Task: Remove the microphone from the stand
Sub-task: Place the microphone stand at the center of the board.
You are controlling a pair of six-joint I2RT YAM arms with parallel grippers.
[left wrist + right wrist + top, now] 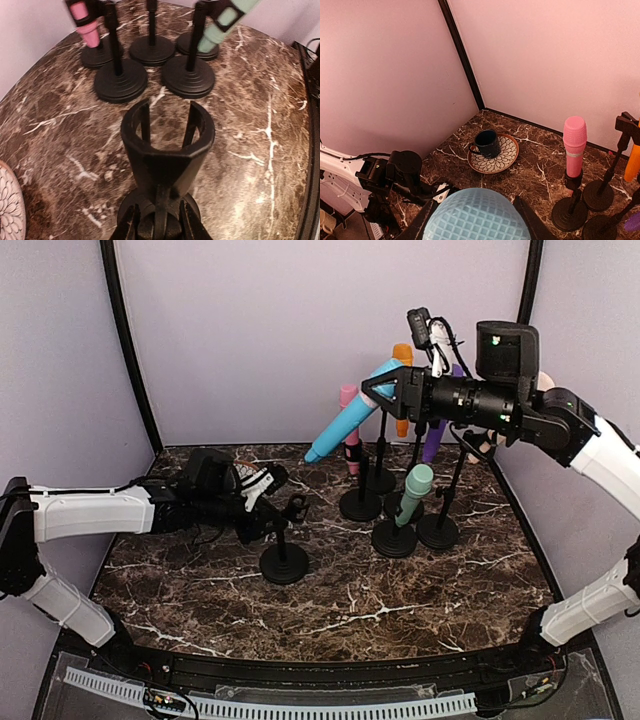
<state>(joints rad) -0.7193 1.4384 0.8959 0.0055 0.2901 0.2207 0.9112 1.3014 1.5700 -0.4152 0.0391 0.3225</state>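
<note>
Right tool (385, 390) is clenched on the blue microphone (338, 428), which I see lifted clear above the surface (400, 610) toward its back right corner. Left tool (268, 508) grips the empty stand (285, 562), nearer the left edge.

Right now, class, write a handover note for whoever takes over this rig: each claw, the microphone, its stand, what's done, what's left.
Left claw: shut on the stem of the empty stand.
Right claw: shut on the blue microphone, held in the air near the other stands.
Done: microphone is clear of its clip.
Left: probably set the microphone down and release the stand.
</note>
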